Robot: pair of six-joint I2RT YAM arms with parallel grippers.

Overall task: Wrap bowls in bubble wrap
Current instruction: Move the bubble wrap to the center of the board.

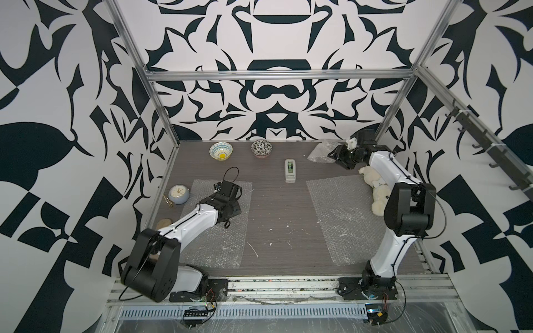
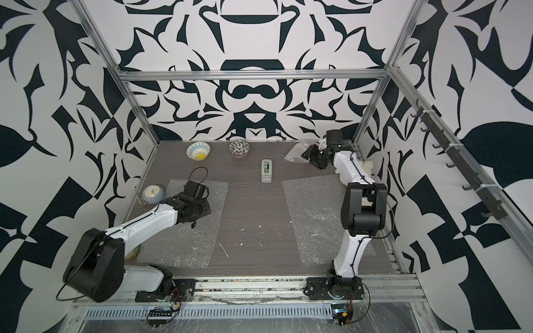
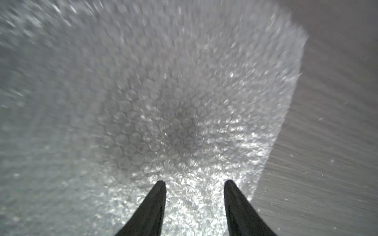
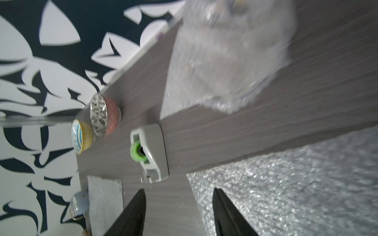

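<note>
When read with 12 o'clock at the back wall (image 1: 268, 115) and 6 o'clock at the near edge, puts the left hand (image 3: 194, 181) near 8 o'clock on the surface (image 1: 277, 207), aimed down at the left bubble wrap sheet (image 1: 219, 239). Fingers apart, nothing between them; cannot tell whether the tips touch the bubbles. Finds the right hand (image 4: 179, 189) near 1 o'clock, rolled on its side, pointing toward 9 o'clock, fingers likewise apart and clamped on nothing, just beside a crumpled bubble wrap bundle (image 1: 320, 152) in the 1 o'clock corner. Right bubble wrap sheet (image 1: 340, 213) flat between 3 and 5 o'clock, partly under the right arm (image 1: 386, 170). Blue-and-white bowl (image 1: 221, 150) with yellow centre at 11 o'clock and black-and-white floral bowl (image 1: 261, 148) at 12 o'clock: both upright, bare, near the back wall, apart from each other and well apart from every sheet. Tape dispenser (image 1: 290, 170) toward 12 o'clock from centre, between the floral bowl and the bundle. Pale alarm clock (image 1: 178, 194) at 9 o'clock, just beside the left sheet's edge. White plush toy (image 1: 375, 187) at 3 o'clock, at the right sheet's far corner, partly behind the right arm.
</note>
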